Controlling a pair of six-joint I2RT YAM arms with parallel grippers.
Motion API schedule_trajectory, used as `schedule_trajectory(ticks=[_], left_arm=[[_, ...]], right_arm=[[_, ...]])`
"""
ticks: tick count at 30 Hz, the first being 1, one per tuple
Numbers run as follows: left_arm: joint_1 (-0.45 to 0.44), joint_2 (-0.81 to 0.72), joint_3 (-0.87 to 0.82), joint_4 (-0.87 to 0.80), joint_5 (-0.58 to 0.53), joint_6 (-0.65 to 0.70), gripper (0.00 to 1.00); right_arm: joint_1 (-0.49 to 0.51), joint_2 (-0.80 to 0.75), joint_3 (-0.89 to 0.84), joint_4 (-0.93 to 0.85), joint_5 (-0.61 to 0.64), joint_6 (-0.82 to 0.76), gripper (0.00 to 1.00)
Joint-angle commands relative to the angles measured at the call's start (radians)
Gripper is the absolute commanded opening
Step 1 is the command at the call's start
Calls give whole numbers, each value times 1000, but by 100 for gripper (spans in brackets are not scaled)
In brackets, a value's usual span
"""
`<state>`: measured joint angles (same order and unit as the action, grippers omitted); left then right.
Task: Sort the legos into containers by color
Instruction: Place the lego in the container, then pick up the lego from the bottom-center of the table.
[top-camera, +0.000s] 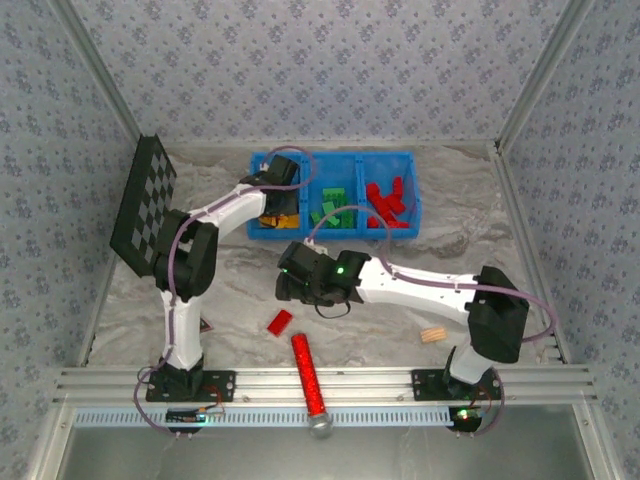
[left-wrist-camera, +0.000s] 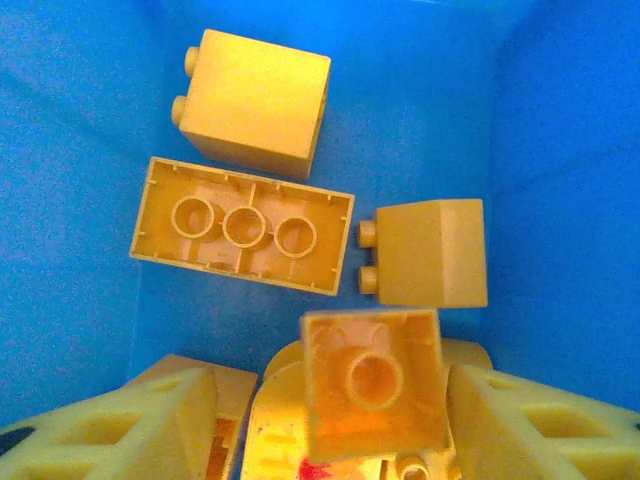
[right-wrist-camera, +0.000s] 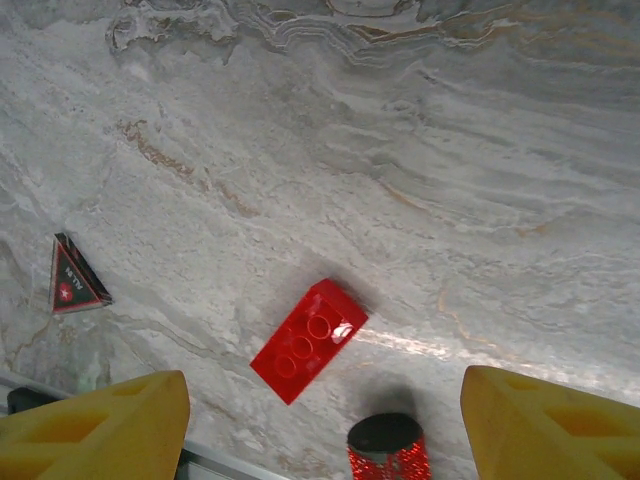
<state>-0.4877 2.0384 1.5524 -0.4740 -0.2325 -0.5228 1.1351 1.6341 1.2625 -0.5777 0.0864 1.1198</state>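
**While your left pincer (left-wrist-camera: 330, 400) hangs in the blue bin (top-camera: 340, 153), one red brick (right-wrist-camera: 308, 340) lies outside it**

Where the left pincer reaches into the bin's left compartment, its pale, hollow-celled fingers (left-wrist-camera: 150, 425) stand parted. They are wider apart than the small square yellow brick (left-wrist-camera: 372, 385) between them. That brick shows its hollow underside with one round tube. A gap shows on its left, but you cannot tell whether the right finger touches it.

On the smooth blue floor beneath lie a long yellow brick (left-wrist-camera: 242, 225), upside down with three tubes, and two blocky yellow bricks (left-wrist-camera: 430, 252) on their sides.

The bin's middle compartment holds glossy green bricks (top-camera: 330, 212), and the right one holds red bricks (top-camera: 385, 205).

On the near side of the bin, your right pincer (right-wrist-camera: 322, 400) gapes wide with nothing between its jaws. It hangs above the upside-down red brick on the veined, marble-look tabletop (right-wrist-camera: 400, 150). A glittery red cylinder (right-wrist-camera: 388, 450) lies nearer to you than the brick.
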Motion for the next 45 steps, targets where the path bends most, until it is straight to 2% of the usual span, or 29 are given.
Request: schedule_trajectory(ticks=[1, 15, 30, 45], left_arm=[[2, -26, 12, 3, -6, 10, 64], [1, -345, 26, -44, -35, 37, 68], [11, -730, -190, -79, -136, 53, 72], [86, -883, -276, -106, -93, 57, 75]], right_arm=[[12, 43, 37, 15, -23, 40, 74], [45, 171, 54, 63, -88, 130, 76], [39, 280, 107, 32, -147, 150, 74], [34, 395, 216, -71, -172, 65, 68]])
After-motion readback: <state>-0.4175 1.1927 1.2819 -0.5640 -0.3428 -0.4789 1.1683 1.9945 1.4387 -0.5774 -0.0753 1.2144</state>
